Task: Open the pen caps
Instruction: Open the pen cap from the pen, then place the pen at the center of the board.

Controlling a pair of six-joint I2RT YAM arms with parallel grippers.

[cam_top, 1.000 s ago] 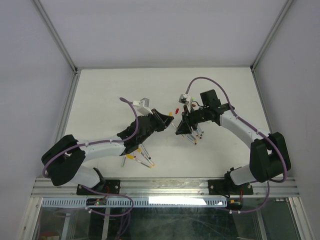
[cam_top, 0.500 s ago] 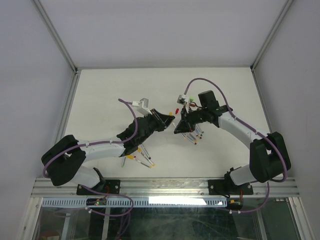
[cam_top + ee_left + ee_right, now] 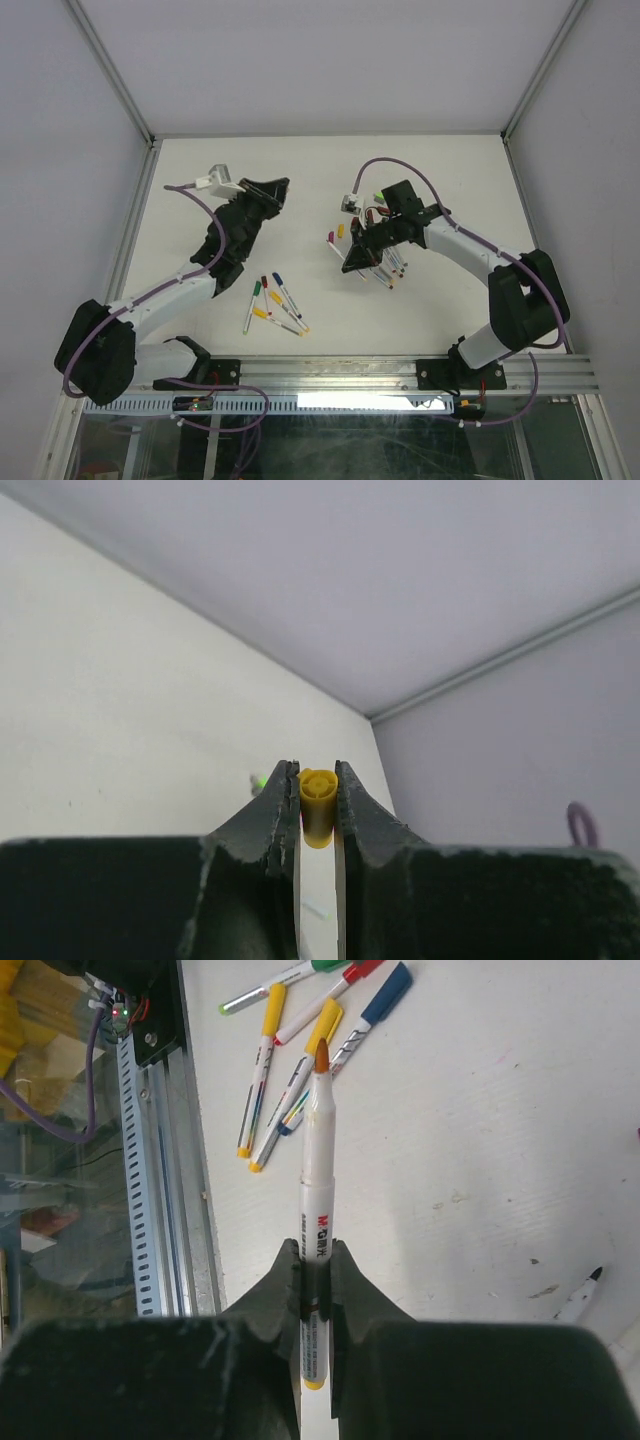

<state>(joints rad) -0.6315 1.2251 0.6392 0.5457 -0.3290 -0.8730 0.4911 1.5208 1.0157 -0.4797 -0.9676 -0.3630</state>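
Note:
My left gripper (image 3: 278, 186) is raised over the far left of the table, shut on a yellow pen cap (image 3: 318, 805) that stands between its fingertips (image 3: 285, 800). My right gripper (image 3: 350, 264) is shut on a white pen barrel (image 3: 317, 1190) with a bare orange tip and a yellow end plug; the pen points toward the table's left side. Loose caps lie beside the right arm: purple (image 3: 330, 237), yellow (image 3: 340, 230), red (image 3: 370, 213) and green (image 3: 379, 197). Several capped pens (image 3: 272, 302) lie near the front, also in the right wrist view (image 3: 300, 1030).
Several uncapped pens (image 3: 392, 270) lie under the right arm; one with a black tip shows in the right wrist view (image 3: 577, 1295). The metal rail (image 3: 160, 1200) runs along the table's near edge. White walls enclose the table on three sides.
My left gripper has swung away from the right gripper, up and to the far left, taking the yellow cap with it. The right gripper shifted slightly left and nearer with the bare pen.

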